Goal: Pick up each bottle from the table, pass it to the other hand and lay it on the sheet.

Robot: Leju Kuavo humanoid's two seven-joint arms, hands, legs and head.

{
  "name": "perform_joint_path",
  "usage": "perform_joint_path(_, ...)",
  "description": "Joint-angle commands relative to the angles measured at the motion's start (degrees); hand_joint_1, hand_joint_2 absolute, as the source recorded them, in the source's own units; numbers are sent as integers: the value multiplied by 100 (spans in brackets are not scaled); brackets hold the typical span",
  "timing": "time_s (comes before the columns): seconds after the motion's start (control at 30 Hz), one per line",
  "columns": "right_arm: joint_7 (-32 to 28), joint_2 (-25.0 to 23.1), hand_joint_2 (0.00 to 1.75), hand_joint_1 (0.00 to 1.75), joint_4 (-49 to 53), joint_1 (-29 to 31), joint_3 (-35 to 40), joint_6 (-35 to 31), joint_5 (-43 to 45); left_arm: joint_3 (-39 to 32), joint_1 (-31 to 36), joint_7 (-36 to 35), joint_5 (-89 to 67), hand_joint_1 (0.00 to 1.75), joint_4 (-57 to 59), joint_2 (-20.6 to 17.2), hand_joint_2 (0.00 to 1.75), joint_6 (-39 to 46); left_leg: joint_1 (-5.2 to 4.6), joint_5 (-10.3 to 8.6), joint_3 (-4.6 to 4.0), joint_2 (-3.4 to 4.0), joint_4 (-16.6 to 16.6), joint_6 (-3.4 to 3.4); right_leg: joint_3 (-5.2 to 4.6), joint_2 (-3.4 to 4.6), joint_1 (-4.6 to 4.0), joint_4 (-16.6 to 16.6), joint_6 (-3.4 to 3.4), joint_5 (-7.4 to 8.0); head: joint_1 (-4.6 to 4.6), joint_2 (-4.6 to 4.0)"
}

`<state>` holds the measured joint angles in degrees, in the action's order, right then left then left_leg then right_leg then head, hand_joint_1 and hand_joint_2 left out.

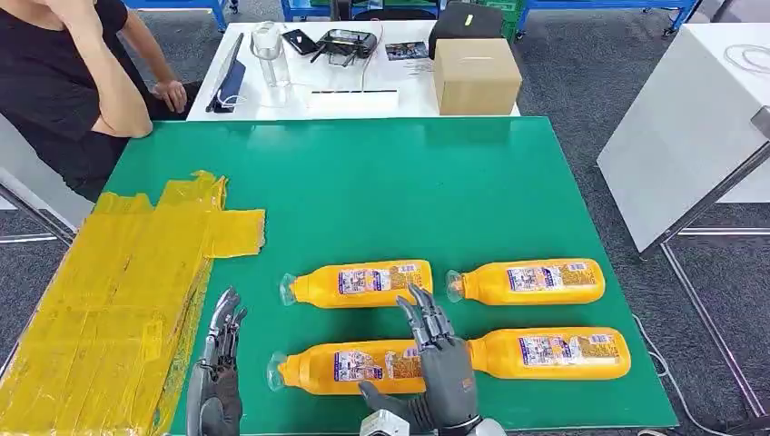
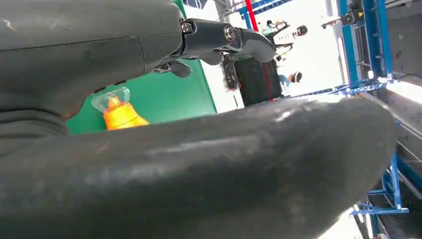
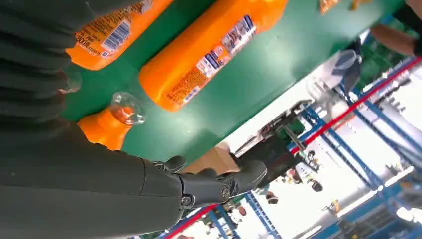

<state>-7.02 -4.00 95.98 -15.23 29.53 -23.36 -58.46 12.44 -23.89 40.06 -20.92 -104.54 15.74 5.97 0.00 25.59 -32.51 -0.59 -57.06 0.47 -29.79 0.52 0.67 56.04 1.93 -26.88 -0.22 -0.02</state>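
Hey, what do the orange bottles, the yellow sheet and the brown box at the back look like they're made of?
Orange bottles: likely clear glossy plastic, since the caps look see-through and the bodies shine, with printed labels.
Yellow sheet: seems to be overlapping strips of glossy tape or film; seams and wrinkles show.
Brown box: probably matte cardboard, plain tan with folded edges.

You're in a lab or workshop hall: beyond your right hand (image 1: 442,363) the green table (image 1: 381,182) meets a white bench (image 1: 300,100) carrying a cardboard box (image 1: 476,76) and electronics, with blue metal racking (image 3: 358,139) over grey carpet (image 1: 581,82).
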Motion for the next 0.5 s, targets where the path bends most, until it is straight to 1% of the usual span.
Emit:
perform_joint_path(0.03,123,372,175,0,-673,416,341,42,-92,-59,198,-6,-62,0,474,1,0,-18,10,5,24,8,13,-4,28,-1,-12,-25,-6,2,-2,0)
perform_joint_path(0.3,123,372,175,0,-673,416,341,42,-92,-59,198,-6,-62,0,474,1,0,-18,3,2,10,6,8,-2,11,0,-5,-12,-2,2,0,0)
perform_joint_path(0.33,314,418,175,0,-676,447,407,90,-313,-59,202,-6,-174,0,476,21,0,50,6,3,13,7,9,-3,15,-1,-8,-16,-4,3,0,0)
perform_joint_path(0.5,609,578,175,0,-832,571,636,359,-330,-30,287,-6,28,0,435,-25,0,-38,8,3,12,7,9,-3,16,-1,-10,-17,-4,3,0,0)
